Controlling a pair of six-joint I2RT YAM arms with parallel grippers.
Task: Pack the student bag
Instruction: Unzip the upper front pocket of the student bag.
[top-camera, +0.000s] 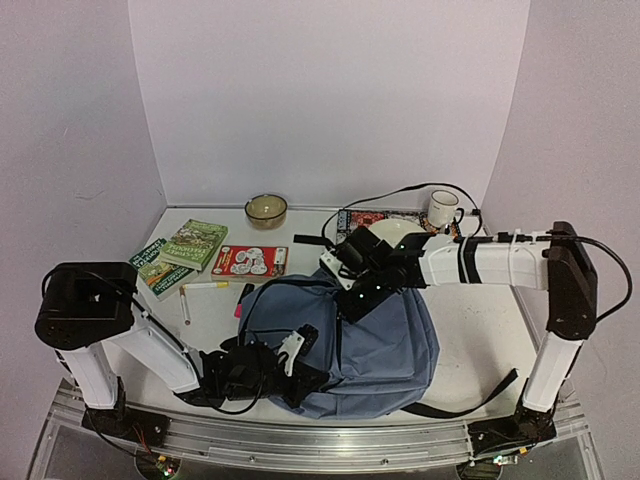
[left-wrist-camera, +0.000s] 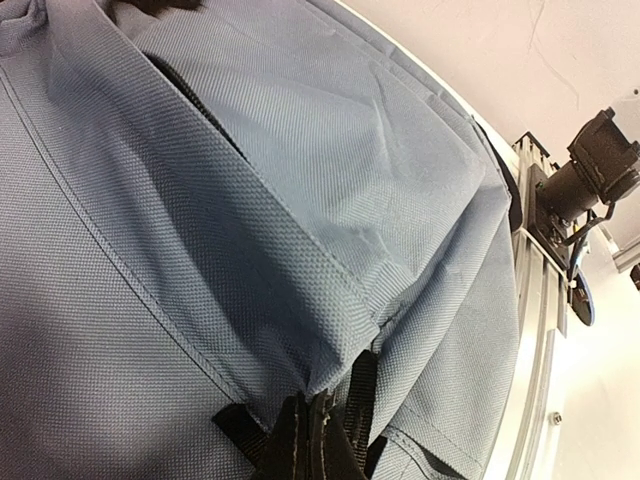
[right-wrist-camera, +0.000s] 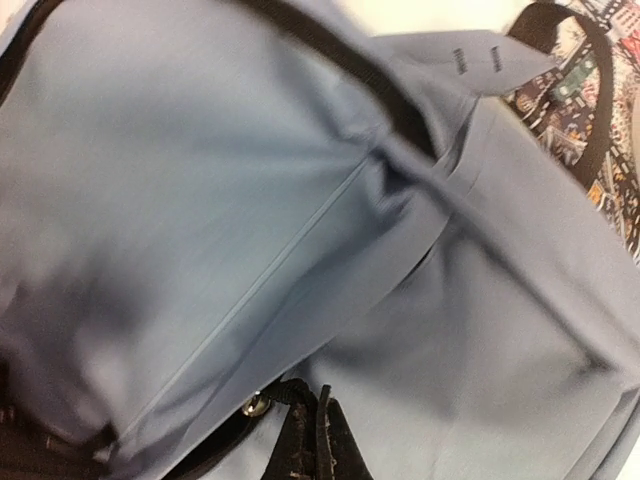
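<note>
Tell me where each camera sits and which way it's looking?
Top camera: above and behind the arms, looking down at the table; shows both arms, left gripper and right gripper on the student bag.
Left wrist camera: on the left wrist, looking along its shut gripper at blue-grey bag fabric.
Right wrist camera: on the right wrist, looking along its shut gripper at the bag's fabric and black strap.
Shared: all three see the bag.

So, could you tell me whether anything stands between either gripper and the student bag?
Nothing visible does: the left gripper is shut on the student bag at its near-left edge, and the right gripper is shut on the black zipper pull at its far end.
</note>
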